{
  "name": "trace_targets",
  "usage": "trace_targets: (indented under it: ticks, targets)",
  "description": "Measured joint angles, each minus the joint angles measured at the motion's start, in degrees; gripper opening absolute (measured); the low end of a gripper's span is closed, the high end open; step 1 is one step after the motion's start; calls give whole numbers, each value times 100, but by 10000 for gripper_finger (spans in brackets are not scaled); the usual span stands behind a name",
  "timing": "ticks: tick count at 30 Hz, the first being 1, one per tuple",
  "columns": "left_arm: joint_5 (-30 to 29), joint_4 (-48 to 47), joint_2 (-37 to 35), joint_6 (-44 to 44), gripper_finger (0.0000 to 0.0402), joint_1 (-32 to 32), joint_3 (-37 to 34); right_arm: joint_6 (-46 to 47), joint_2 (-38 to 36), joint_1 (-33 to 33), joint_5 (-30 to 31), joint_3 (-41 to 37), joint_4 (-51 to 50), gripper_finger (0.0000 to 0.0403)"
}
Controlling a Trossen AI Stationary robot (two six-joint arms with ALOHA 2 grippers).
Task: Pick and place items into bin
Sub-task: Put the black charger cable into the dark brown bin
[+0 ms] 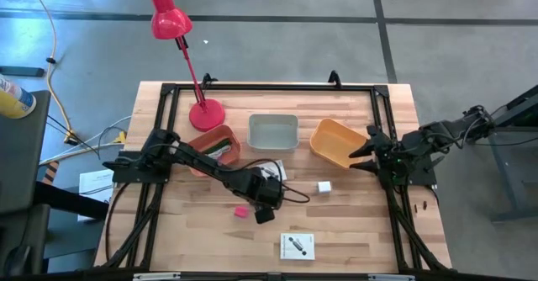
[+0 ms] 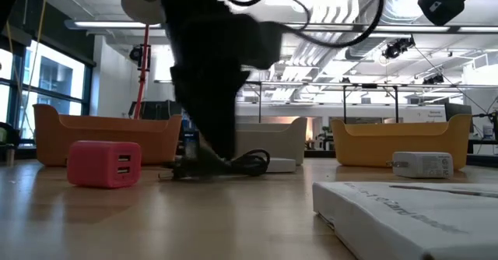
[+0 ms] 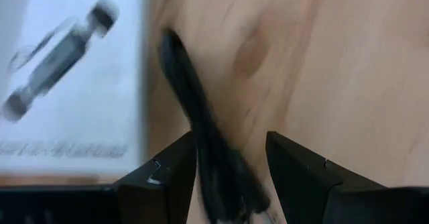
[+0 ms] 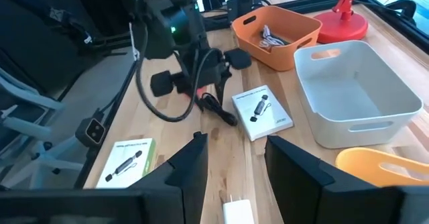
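Observation:
My left gripper [image 1: 267,195] [image 3: 231,170] hangs low over the middle of the table, open, one finger on each side of the black cable [image 3: 201,123] [image 2: 233,163]. One white packet [image 3: 64,83] [image 4: 261,113] lies flat right beside the cable. A second packet [image 1: 297,246] lies near the table's near edge. The pink block [image 1: 241,211] [image 2: 103,163] and the white block [image 1: 324,186] [image 2: 424,164] rest on the wood. My right gripper [image 1: 363,156] [image 4: 234,163] waits open at the table's right, by the orange bin [image 1: 336,142]. My left gripper comes at the black cable from above, pointing down, with the cable running between its fingers [image 3: 167,184]. The cable [image 3: 221,177] lies on the table close against one finger. I cannot tell whether a finger touches it.
Three bins stand in a row toward the far side: a red-orange one [image 1: 214,144] holding small things, a grey-white one [image 1: 273,131] and the orange one. A red desk lamp [image 1: 204,113] stands behind them. A black frame [image 1: 269,87] rims the table.

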Motion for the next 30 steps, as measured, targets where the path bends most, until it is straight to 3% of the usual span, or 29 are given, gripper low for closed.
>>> trace_targets:
  ticks: [11,20,26,30]
  targets:
    - [48,161,245,-140,157,39,-3,170,0,0,85,2,9,139]
    - [137,176,217,-73,14,32,7,175,0,0,83,2,4,139]
    - [155,176,201,-100,40,33,3,133,2,0,83,2,0,139]
    - [157,176,195,-99,21,35,3,92,0,0,81,2,-7,139]
